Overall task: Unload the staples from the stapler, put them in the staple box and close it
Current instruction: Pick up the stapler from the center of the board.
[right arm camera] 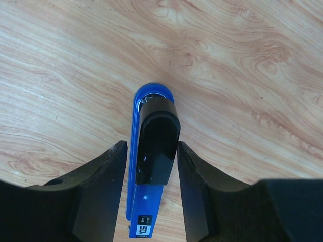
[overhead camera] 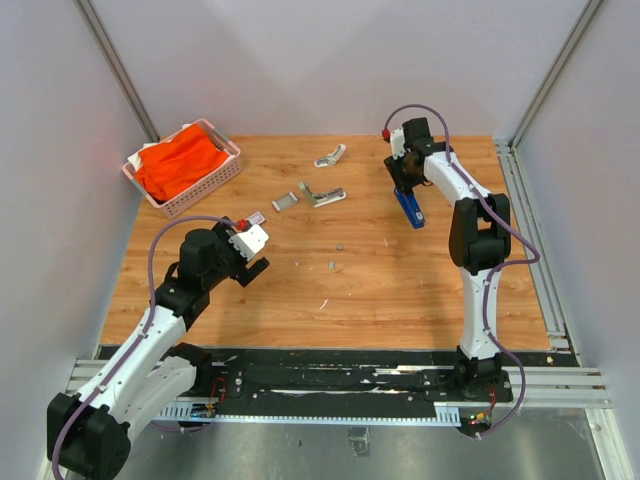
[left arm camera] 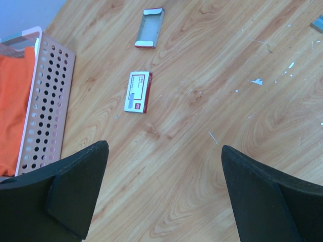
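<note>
Your right end effector sits partly open around the blue-and-black plastic stapler. Tiny silver-grey metal staples lie on the wooden tabletop left of that stapler; farther left, your left end effector gapes wide, empty.

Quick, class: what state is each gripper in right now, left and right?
Left gripper: open, holding nothing.
Right gripper: partly open around the blue stapler.

Stapler: blue, black top. Basket: pink, perforated. Cloth: orange. Counter: wood grain. Box: white, red.
</note>
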{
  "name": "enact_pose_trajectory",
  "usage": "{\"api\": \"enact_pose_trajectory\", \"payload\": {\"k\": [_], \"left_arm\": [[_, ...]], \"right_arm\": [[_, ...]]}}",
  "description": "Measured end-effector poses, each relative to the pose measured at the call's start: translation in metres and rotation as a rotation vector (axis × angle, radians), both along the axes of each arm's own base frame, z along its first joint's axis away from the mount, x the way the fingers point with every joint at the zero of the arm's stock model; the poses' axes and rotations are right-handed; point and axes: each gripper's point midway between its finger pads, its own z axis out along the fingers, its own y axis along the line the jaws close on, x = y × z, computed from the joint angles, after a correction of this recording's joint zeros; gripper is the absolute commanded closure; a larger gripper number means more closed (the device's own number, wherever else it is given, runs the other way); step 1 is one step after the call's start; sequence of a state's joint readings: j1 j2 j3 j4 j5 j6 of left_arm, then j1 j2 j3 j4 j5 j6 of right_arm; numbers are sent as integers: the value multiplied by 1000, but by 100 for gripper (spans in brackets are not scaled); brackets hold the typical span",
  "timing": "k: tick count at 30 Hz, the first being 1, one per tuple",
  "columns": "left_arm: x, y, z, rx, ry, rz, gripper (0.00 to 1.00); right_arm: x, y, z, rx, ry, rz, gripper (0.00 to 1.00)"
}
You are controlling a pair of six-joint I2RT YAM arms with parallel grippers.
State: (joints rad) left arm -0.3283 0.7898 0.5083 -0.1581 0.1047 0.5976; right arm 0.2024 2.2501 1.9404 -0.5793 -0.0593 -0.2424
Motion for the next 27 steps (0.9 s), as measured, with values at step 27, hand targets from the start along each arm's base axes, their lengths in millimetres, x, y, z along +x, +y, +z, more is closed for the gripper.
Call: {"api": "enact_pose_trajectory", "payload": {"k": [27], "left_arm": [[-1,-3,-1,-7,6,-17,2]], "right_arm": [[-5,8,-9,33,27,44,91]]}}
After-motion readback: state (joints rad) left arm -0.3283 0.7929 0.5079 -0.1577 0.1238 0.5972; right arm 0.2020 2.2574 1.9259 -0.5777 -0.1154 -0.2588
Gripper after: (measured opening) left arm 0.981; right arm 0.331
